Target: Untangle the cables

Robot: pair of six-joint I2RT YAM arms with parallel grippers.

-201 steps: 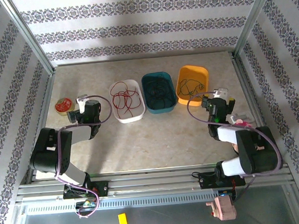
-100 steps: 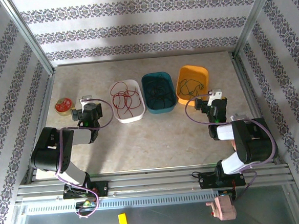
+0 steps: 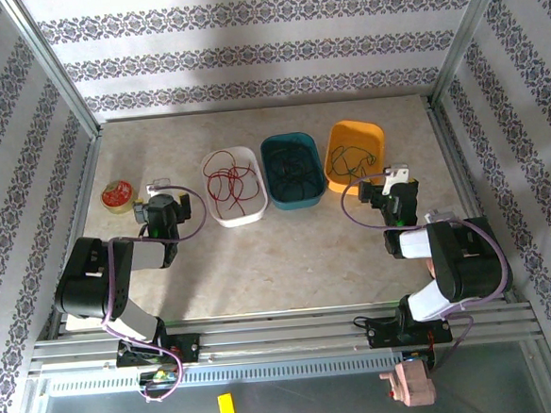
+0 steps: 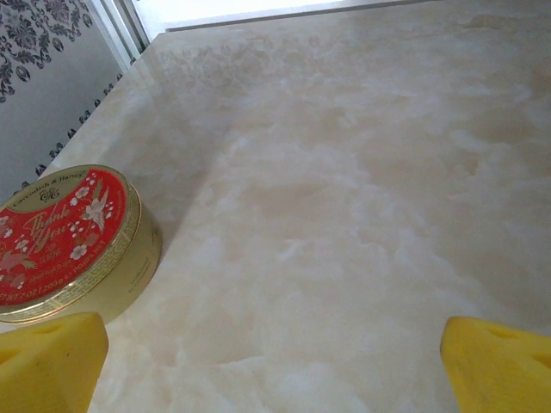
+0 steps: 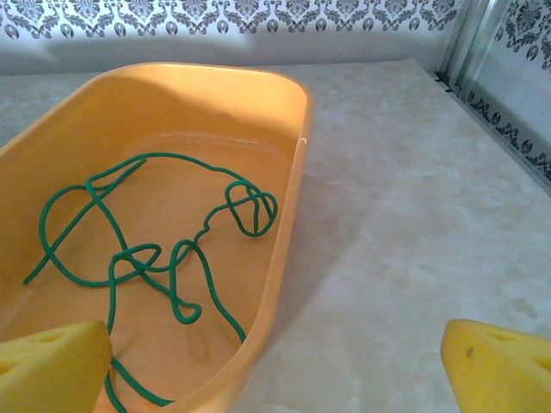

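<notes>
Beige marble-look table (image 3: pixel 288 253), walled in by patterned panels. Left arm (image 3: pixel 101 275), black with a purple hose, folded low at the near-left. Right arm (image 3: pixel 460 269), same build, folded at the near-right. Three oval plastic trays sit in a row mid-table, close side by side: white tray (image 3: pixel 239 218) on the left, teal tray (image 3: pixel 299 203) in the middle, orange tray (image 3: pixel 355 190) on the right. One cable per tray, all loosely looped. The thin red cable (image 3: pixel 228 177) lies in the white tray. A thin dark cable (image 3: pixel 292 167) lies in the teal one; exact colour is hard to call from above. The thin green cable (image 3: pixel 352 156) lies in the orange one. Right wrist view shows the green cable (image 5: pixel 172 258) flat on the floor of the orange tray (image 5: pixel 284 232), a few loops crossing over each other. Round gold tin with a red printed lid (image 3: pixel 118 194) stands on the table far left, well apart from the trays. Left gripper (image 3: pixel 158 196) is just beside the tin, jaws spread wide with nothing between them. Its wrist view shows yellow pads (image 4: pixel 52 361) at either edge, the gripper (image 4: pixel 275 370) over bare table, the tin (image 4: pixel 69 241) off to the left. Right gripper (image 3: pixel 394 181) is just near of the orange tray's right end, jaws also wide and empty (image 5: pixel 275 370), yellow pad (image 5: pixel 499 366) over bare table.
</notes>
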